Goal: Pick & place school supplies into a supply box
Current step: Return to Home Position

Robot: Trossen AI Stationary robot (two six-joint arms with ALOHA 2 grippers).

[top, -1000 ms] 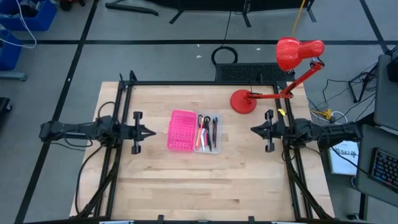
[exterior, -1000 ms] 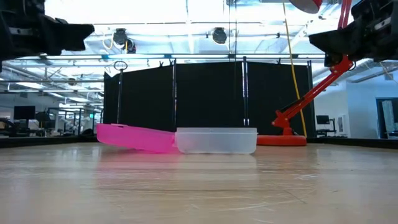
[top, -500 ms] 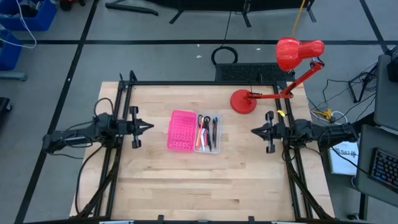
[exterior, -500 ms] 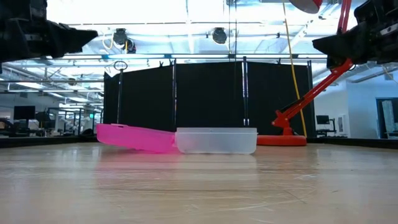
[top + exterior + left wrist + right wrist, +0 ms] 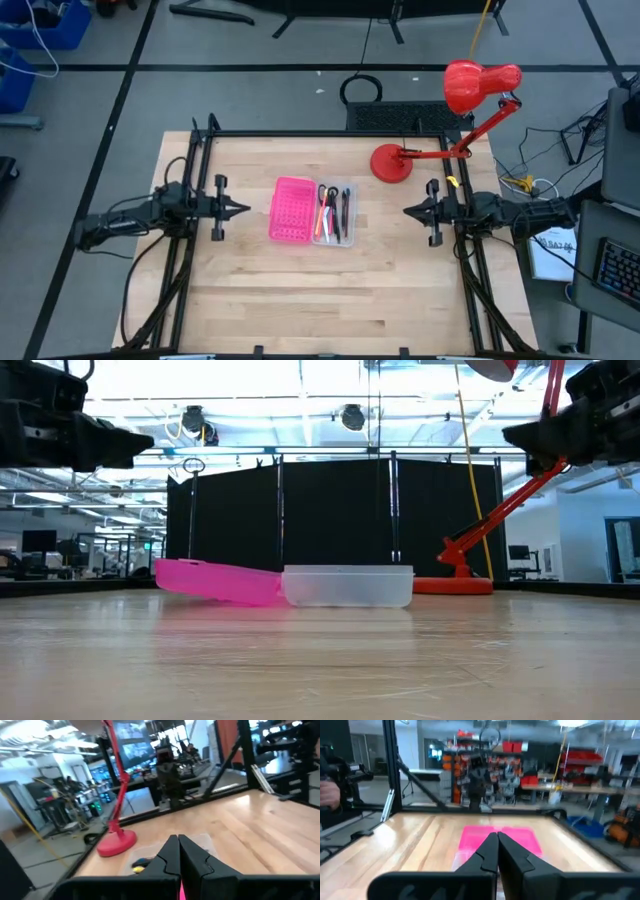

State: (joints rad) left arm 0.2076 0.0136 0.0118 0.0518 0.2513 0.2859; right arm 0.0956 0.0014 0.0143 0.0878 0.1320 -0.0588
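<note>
The clear supply box (image 5: 334,213) sits mid-table, joined to its pink perforated half (image 5: 291,209). Inside the clear tray lie the black-handled scissors (image 5: 326,194) and several pens and pencils (image 5: 335,216), black, red and yellow. In the low view the tray (image 5: 348,586) rests flat while the pink half (image 5: 215,580) tilts up at its outer end. My left gripper (image 5: 243,209) hovers shut to the left of the box, high above the table (image 5: 140,440). My right gripper (image 5: 408,209) hovers shut to its right (image 5: 512,432). Both hold nothing.
A red desk lamp stands with its base (image 5: 391,163) at the table's far right, its arm and shade (image 5: 480,84) reaching beyond the right arm. Black frame rails (image 5: 300,134) run along the far and side edges. Bare wood (image 5: 320,290) spans the near half.
My left arm has swung: its gripper moved slightly toward the far edge, then came back toward the near edge and dipped a little. It stays shut. The right arm and the box have kept still.
</note>
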